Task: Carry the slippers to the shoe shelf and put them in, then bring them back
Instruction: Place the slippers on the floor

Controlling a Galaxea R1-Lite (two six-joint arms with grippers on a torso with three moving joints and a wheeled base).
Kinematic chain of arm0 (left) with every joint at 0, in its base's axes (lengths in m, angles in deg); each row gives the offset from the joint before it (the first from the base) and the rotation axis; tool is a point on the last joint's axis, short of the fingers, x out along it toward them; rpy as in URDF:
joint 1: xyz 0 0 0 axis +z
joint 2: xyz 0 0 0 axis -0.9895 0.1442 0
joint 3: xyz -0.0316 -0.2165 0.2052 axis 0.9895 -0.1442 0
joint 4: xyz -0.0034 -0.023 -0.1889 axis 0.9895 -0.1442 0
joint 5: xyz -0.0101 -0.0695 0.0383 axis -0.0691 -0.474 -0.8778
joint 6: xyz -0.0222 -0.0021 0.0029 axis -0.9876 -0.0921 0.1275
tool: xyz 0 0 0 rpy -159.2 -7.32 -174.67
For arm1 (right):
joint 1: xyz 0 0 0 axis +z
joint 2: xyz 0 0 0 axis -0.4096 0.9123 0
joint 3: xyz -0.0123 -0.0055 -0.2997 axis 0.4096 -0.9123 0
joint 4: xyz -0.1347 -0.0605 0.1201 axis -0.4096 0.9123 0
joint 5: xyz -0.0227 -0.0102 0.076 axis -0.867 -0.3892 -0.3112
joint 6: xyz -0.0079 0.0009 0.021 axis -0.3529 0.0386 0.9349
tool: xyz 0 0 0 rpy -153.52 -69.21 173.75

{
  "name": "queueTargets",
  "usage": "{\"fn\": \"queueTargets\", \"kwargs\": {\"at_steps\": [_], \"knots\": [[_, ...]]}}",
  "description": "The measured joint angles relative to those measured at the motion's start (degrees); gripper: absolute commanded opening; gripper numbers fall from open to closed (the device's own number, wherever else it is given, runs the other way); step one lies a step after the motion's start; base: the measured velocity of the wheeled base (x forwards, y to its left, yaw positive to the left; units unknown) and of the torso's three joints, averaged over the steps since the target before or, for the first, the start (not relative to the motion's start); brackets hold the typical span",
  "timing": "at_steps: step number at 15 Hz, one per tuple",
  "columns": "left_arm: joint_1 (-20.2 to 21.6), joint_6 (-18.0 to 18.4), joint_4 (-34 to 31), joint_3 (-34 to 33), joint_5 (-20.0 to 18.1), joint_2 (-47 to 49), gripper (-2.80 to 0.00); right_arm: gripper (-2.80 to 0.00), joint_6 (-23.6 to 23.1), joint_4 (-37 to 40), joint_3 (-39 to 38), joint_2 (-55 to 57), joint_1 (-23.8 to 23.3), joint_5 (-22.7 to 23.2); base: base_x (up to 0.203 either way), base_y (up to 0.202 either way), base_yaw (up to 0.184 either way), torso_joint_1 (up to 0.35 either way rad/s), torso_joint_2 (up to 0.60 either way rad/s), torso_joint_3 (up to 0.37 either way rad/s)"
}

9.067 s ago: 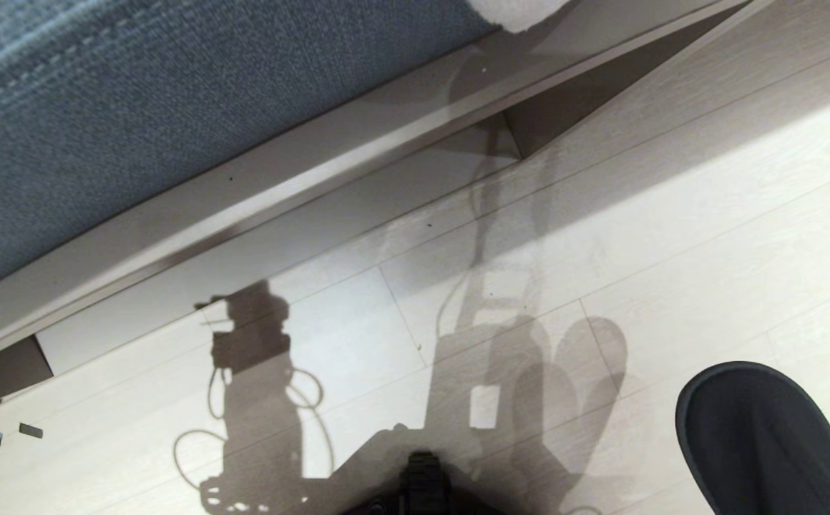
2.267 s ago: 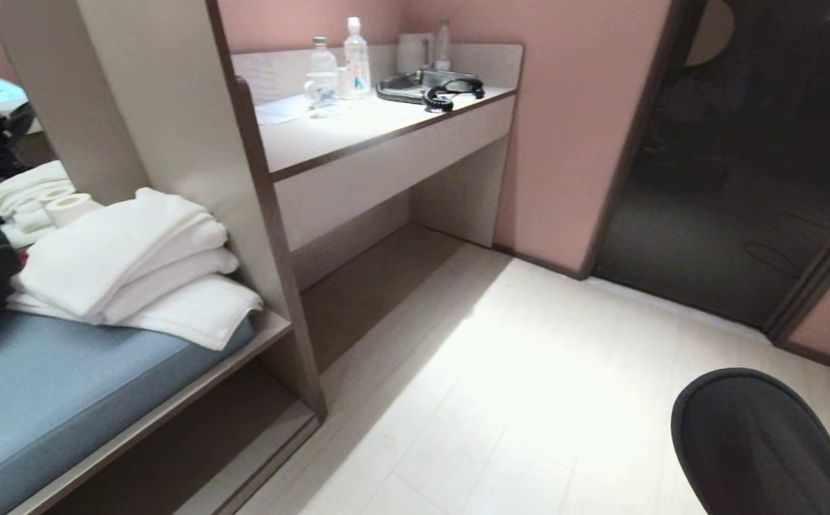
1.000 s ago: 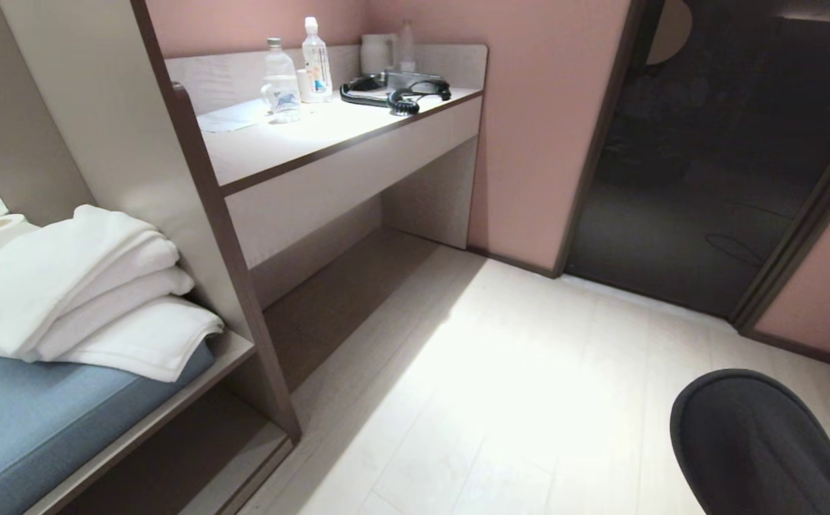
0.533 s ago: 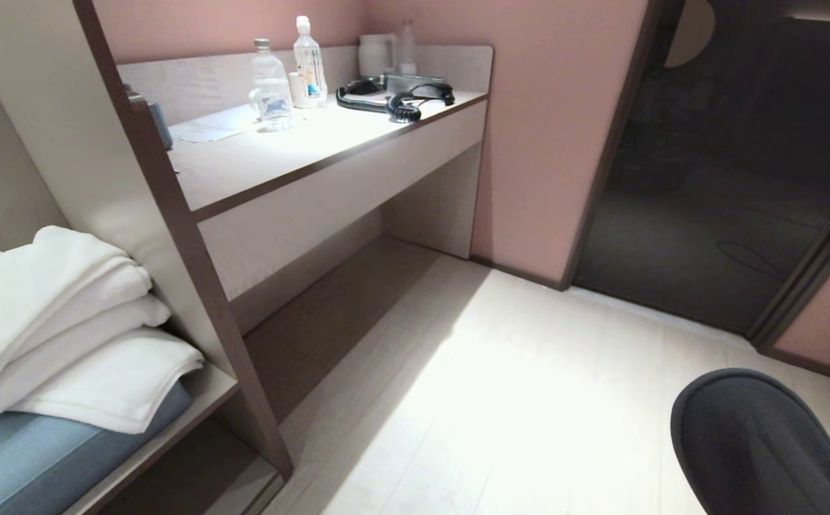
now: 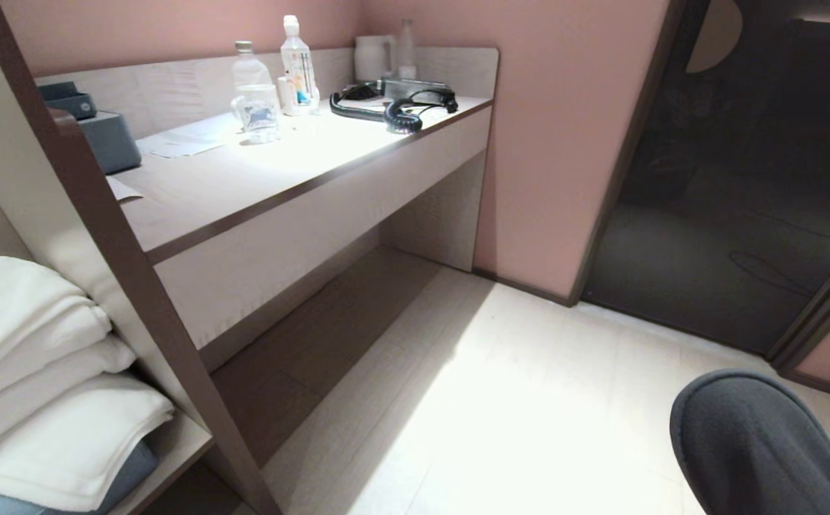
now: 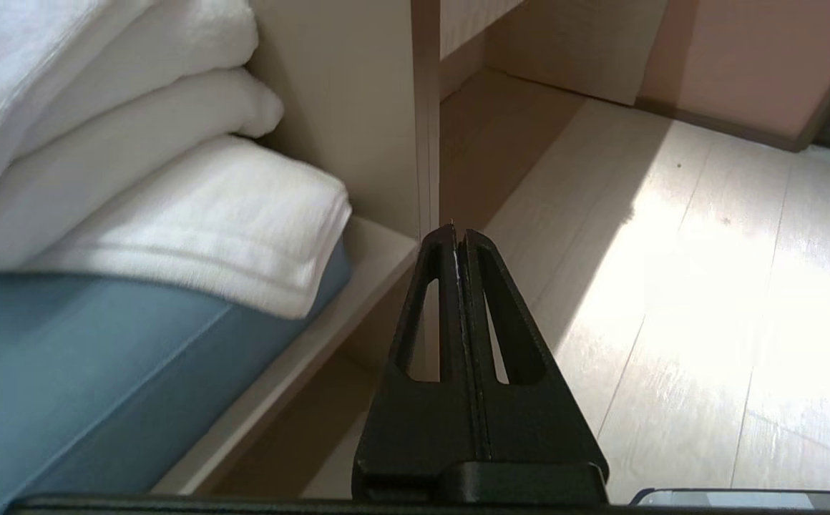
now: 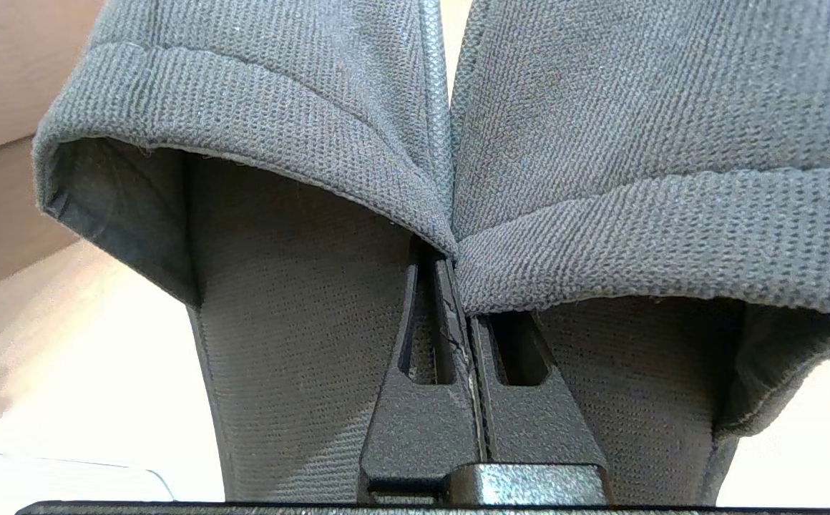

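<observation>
Right claw [image 7: 466, 286] pinches both slippers [image 7: 415, 214] by their touching inner edges, one grip carrying the pair; left claw [image 6: 458, 239] pressed together, empty, beside towels [image 6: 172, 207].

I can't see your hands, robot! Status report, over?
Right end effector shut, pinching both slippers together. Left end effector shut, empty, beside the towels. Floor ahead looks open.

Looks like a hotel guest room. Pink walls [image 5: 172, 25], pale wood-look floor [image 5: 529, 400], a built-in tabletop [image 5: 243, 179] carrying water bottles [image 5: 254, 93], a hair dryer [image 5: 393, 107], a kettle [image 5: 370, 57] and a tissue box [image 5: 104, 136]. Beside it, folded white towels [image 5: 36, 386] stacked on a blue cushioned bench [image 6: 86, 357]. Dark doorway [image 5: 744, 179] at right.
</observation>
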Motion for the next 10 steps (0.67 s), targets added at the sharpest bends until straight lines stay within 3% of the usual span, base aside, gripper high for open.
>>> {"fn": "queueTargets", "kwargs": {"at_steps": [3,10], "knots": [[0.02,-0.13,0.04,0.00,0.00,0.00,-2.80,-2.80,0.01,0.00,0.00,0.00,0.00,0.00,0.136,0.000,0.000,0.003,0.00,0.003],[0.00,-0.20,0.14,0.00,-0.01,0.00,-2.80,-2.80,-0.05,-0.02,-0.02,0.00,0.00,0.00,0.000,0.000,0.000,0.001,0.00,-0.029]]}}
